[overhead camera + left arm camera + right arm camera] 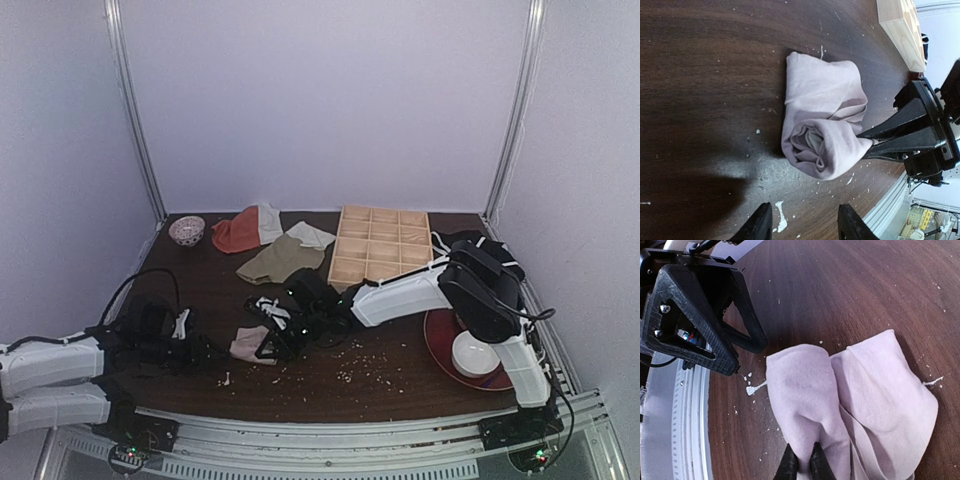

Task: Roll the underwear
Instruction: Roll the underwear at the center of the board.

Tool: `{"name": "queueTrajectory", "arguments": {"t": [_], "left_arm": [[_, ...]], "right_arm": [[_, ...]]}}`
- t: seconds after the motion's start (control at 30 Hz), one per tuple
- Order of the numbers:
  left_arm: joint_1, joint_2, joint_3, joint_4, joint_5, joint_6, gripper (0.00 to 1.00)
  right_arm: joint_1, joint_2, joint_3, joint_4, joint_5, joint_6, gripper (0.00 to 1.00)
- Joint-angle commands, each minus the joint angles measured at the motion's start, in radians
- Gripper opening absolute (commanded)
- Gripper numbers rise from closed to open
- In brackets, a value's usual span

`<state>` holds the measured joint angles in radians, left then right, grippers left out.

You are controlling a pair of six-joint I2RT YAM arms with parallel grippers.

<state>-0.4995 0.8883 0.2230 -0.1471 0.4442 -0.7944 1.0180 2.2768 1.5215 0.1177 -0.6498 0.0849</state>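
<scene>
In the top view the underwear [250, 345] lies on the table [200, 280] in the lower middle of the frame, between the two grippers. The left gripper [804, 210] is just to its left and apart from it, and the right gripper [804, 462] touches its right side. Behind it, toward frame centre, lies the nearer cloth [280, 260]. Further back and left, the farther cloth [240, 232] sits beside a small bowl [187, 230]. A compartment tray [382, 245] stands right of both cloths. At lower right a plate [432, 345] carries what seems to be a bowl [475, 352].
</scene>
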Motion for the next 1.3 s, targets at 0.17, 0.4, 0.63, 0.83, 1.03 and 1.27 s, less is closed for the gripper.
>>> {"name": "queueTrajectory", "arguments": {"t": [0.17,0.4,0.63,0.83,1.03,1.27], "left_arm": [[0.012,-0.019,0.014,0.009,-0.024,-0.014,0.46],[0.013,0.006,0.019,0.034,-0.034,-0.020,0.46],[0.013,0.075,0.021,0.125,-0.009,-0.010,0.49],[0.012,0.136,0.008,0.273,0.031,-0.003,0.52],[0.015,0.237,0.040,0.314,0.057,0.053,0.53],[0.018,0.373,0.071,0.402,0.115,0.089,0.52]], "right_arm": [[-0.052,0.087,0.006,0.039,-0.196,0.277,0.00],[-0.078,0.115,0.018,0.055,-0.240,0.399,0.00],[-0.088,0.149,0.042,0.008,-0.301,0.435,0.00],[-0.088,0.144,0.040,-0.024,-0.305,0.413,0.00],[-0.087,0.143,0.049,-0.050,-0.316,0.399,0.00],[-0.088,0.157,0.077,-0.107,-0.370,0.373,0.00]]}}
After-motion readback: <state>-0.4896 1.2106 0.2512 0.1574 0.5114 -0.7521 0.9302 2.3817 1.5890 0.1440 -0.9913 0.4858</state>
